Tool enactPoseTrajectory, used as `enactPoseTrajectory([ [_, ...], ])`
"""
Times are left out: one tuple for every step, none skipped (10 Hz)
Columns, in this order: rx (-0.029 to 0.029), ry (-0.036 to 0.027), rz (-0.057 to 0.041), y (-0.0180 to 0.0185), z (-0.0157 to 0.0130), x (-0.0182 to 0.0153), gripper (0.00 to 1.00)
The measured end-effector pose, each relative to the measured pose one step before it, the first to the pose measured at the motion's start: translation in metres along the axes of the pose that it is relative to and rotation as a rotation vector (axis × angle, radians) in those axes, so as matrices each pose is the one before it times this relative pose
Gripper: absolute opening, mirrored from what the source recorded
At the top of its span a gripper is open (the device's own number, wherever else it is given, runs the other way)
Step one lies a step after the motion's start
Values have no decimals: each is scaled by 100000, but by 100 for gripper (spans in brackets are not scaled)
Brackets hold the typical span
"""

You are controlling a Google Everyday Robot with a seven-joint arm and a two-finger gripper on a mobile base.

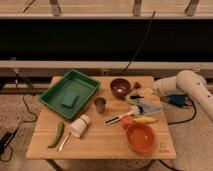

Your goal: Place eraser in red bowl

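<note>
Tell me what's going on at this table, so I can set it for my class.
A one-armed robot is working at a cluttered wooden table. Its arm reaches in from the right, and the gripper is shut near the table's right edge, to the right of the maroon bowl. Whether it holds anything cannot be made out. The red bowl sits at the front right and looks empty, so nothing has been placed in it yet.

Desk [100,144] is lit warmly from above, backdrop [100,45] left dark, everything softly blurred, pincer [143,91] at right rear included.
</note>
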State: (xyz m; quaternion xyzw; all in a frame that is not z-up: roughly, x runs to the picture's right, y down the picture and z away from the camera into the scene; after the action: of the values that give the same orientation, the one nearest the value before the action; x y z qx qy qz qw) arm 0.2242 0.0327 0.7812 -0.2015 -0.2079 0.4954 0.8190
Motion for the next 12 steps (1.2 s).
enactPoseTrajectory([
  [439, -1413, 2065, 760, -1302, 1299, 0],
  [488, -1166, 1131, 427, -970, 780, 0],
  [1032, -1414, 641, 327, -1271, 610, 0],
  [755, -1843, -1750, 471, -1437, -317, 0],
  [-34, -1155, -2182, 543, -860, -539, 0],
  [-57, -920, -2417, 591, -730, -554, 0],
  [513, -894, -5699, 1187, -1403, -1015, 0],
  [41, -470, -5041, 1215, -796, -978, 0],
  [-1011, -421, -3847, 1269, -113, -913, 0],
  [-2402, -582, -4177, 1817, 429, -971, 0],
  [-2853, -473, -2553, 1615, 564, -376, 0],
  [-2502, -365, -1414, 1095, 576, -33, 0],
])
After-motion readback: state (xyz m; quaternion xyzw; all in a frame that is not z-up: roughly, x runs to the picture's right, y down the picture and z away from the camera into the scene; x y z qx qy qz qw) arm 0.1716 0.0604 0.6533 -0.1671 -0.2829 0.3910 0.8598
